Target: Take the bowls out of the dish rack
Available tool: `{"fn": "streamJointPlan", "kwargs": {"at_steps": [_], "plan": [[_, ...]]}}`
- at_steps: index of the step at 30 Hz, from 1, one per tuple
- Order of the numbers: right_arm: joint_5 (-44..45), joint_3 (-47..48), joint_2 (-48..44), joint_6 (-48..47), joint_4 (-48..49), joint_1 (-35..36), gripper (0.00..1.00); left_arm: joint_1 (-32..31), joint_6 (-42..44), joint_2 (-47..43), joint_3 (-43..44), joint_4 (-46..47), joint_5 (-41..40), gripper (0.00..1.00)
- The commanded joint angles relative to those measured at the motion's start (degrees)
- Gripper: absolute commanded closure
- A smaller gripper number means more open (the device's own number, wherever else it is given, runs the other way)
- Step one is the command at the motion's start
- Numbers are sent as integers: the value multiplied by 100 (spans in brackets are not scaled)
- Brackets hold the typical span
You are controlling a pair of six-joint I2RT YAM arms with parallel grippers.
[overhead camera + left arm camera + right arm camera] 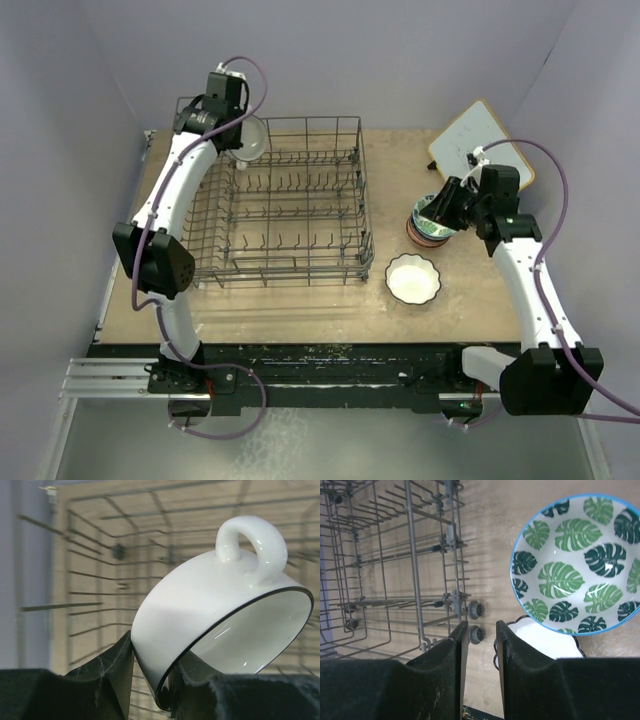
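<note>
Left gripper [155, 655] clamps the rim of a white, black-rimmed cup [220, 620] over the rack's [290, 200] far-left corner. Leaf bowl [577, 562] tops the stack [432, 228] right of the rack, scalloped bowl [413, 278] nearby. Right gripper [481, 627] narrow, empty.

- handled bowl [210, 605]: white, thin black rim
- leaf bowl [580, 565]: white, green leaves, blue rim
- scalloped bowl [413, 279]: white, thin black rim
- dish rack [290, 215]: dark grey wire

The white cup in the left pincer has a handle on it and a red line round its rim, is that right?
Not quite. The white cup in the left pincer does have a handle on it, but the line round its rim is black, not red. The left wrist view shows it up close.
</note>
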Motion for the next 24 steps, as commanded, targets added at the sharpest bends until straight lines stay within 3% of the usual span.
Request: {"fn": "streamJointPlan", "kwargs": {"at_steps": [1, 5, 10, 12, 19, 24], "plan": [[101, 719, -41, -456, 150, 242, 67, -253, -1017, -427, 270, -237, 1692, 95], [520, 1343, 228, -856, -344, 524, 61, -395, -1517, -619, -49, -112, 2530, 96], [1327, 2037, 780, -884, -617, 1230, 41, -646, -2195, -828, -784, 260, 3248, 99], [1446, 2259, 999, -779, -561, 1641, 38, -728, -2387, -934, -1124, 451, 3345, 99], [2192, 3382, 2072, -887, -827, 2801, 40, -887, -2672, -965, -1558, 517, 3415, 100], [2326, 3873, 2613, -923, -877, 3144, 42, -1093, -2828, -862, -1601, 490, 3341, 100]]}}
